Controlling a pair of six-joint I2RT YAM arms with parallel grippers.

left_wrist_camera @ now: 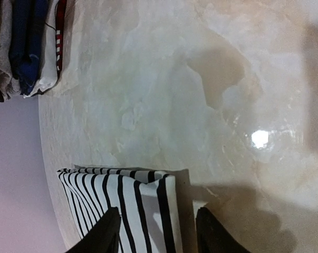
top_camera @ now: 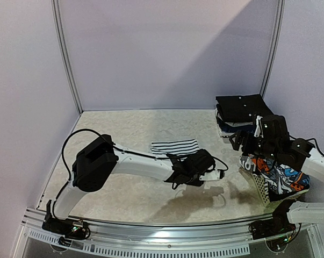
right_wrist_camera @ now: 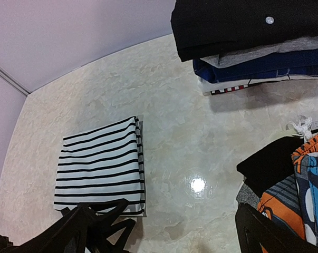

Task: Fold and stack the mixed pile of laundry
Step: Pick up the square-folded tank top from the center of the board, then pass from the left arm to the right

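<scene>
Lying btwn L claw [left_wrist_camera: 157, 234]: striped cloth [left_wrist_camera: 124, 197]

1 folded striped garment [right_wrist_camera: 100, 166] at the left gripper [left_wrist_camera: 156, 216] tips. 1 stack of folded clothes [right_wrist_camera: 253, 31] ahead of the right gripper [right_wrist_camera: 172, 221], min. 4 layers: black, grey, blue, white. 1 basket [top_camera: 261, 191] under the right gripper w/ 1 printed garment [top_camera: 285, 180].

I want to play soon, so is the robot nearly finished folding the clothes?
Over halfway, I'd guess. Done: a folded stack with black on top at the back. In hand: the folded striped garment lies flat, the left gripper straddling its edge, not yet stacked. Left: the colourful printed clothes in the basket, under the open right gripper.
</scene>
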